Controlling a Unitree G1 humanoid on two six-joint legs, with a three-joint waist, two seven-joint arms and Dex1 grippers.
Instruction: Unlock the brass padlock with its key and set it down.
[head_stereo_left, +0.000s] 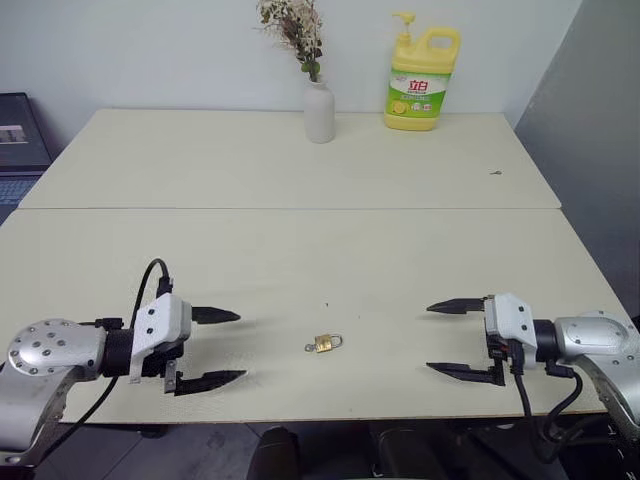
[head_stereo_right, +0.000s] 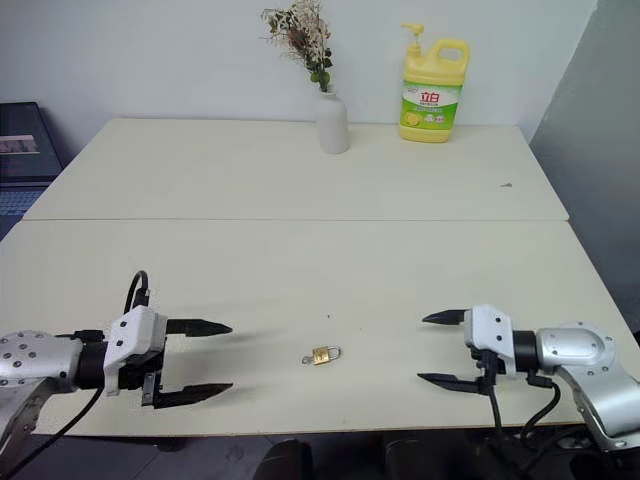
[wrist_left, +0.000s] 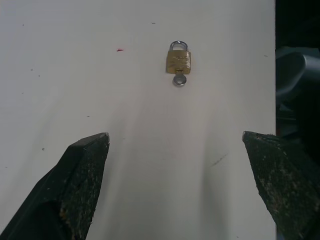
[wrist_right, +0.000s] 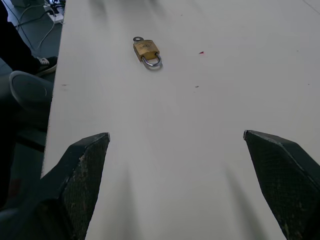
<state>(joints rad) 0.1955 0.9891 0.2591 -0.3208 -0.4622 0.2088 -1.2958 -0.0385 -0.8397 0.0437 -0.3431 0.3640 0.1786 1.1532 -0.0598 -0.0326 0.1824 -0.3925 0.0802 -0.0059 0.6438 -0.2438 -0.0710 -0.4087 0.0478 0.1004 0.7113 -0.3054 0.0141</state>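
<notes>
Lying flat near the front edge of the table (head_stereo_left: 300, 180), the brass padlock (head_stereo_left: 323, 344) sat between the left gripper (head_stereo_left: 207, 346) and the right gripper (head_stereo_left: 458, 338), well apart from both. Both grippers were spread wide and held nothing. The key (wrist_left: 179, 80) was seated in the lock's base. Risk: the small lock could have skidded toward the edge under an off-centre pinch, or a finger could have knocked the key out.
</notes>
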